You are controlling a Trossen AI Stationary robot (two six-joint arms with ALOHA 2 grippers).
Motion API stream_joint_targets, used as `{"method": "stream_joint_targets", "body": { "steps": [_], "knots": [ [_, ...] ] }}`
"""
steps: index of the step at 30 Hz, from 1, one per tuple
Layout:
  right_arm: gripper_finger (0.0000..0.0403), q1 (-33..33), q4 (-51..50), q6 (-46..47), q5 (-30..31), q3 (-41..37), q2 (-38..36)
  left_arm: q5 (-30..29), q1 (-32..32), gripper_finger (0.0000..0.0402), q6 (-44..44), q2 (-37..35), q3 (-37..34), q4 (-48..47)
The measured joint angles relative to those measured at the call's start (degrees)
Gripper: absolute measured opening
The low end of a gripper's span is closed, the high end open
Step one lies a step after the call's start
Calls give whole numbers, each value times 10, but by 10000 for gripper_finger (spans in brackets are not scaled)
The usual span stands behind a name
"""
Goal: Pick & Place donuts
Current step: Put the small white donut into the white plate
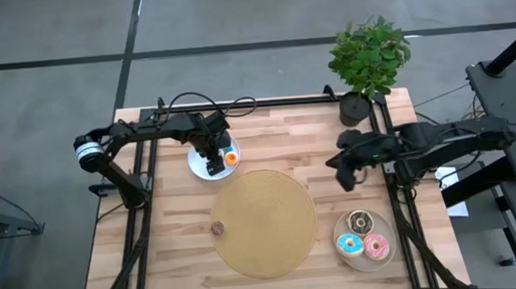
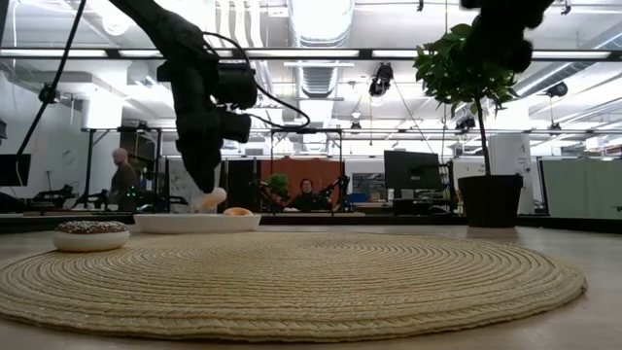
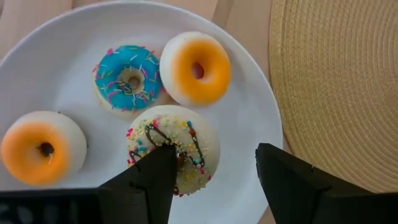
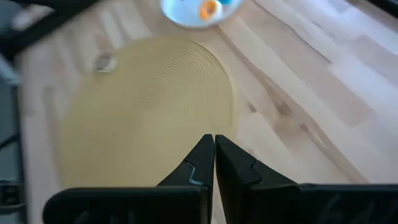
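I've got the left gripper (image 3: 214,171) spread open over the white plate (image 3: 249,112), one finger on the sprinkled donut (image 3: 177,146) (nothing grasped); right gripper (image 4: 213,155) clenched, empty, near the bench's right edge.

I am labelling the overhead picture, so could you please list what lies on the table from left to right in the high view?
White plate under the left claw → small donut on the round woven mat → right claw → beige plate holding three iced donuts.
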Motion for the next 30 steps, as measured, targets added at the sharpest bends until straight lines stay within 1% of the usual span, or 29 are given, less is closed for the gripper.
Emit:
{"method": "stream_joint_targets", "body": {
  "steps": [3,8,10,15,20,25,28,30],
  "knots": [
    [9,-24,16,0,-14,-5,40,0,0,190,0,-1,1,0],
    [9,-81,99,-22,-103,-6,95,0,0,190,2,-2,1,1],
    [9,-106,120,-27,-128,-6,114,-3,0,190,2,-3,1,0],
    [9,-156,159,-49,-155,-7,143,-5,-2,190,0,-19,1,1],
    [9,-203,270,-59,-247,-7,174,-5,-11,190,-3,-54,6,7],
    [9,-231,416,12,-326,-7,232,-7,-23,190,12,-91,21,9],
    [9,-238,496,74,-354,-7,279,-10,-31,190,25,-107,35,9],
    [9,-237,548,105,-366,-7,311,-28,-38,190,38,-112,44,1]
  ]
}}
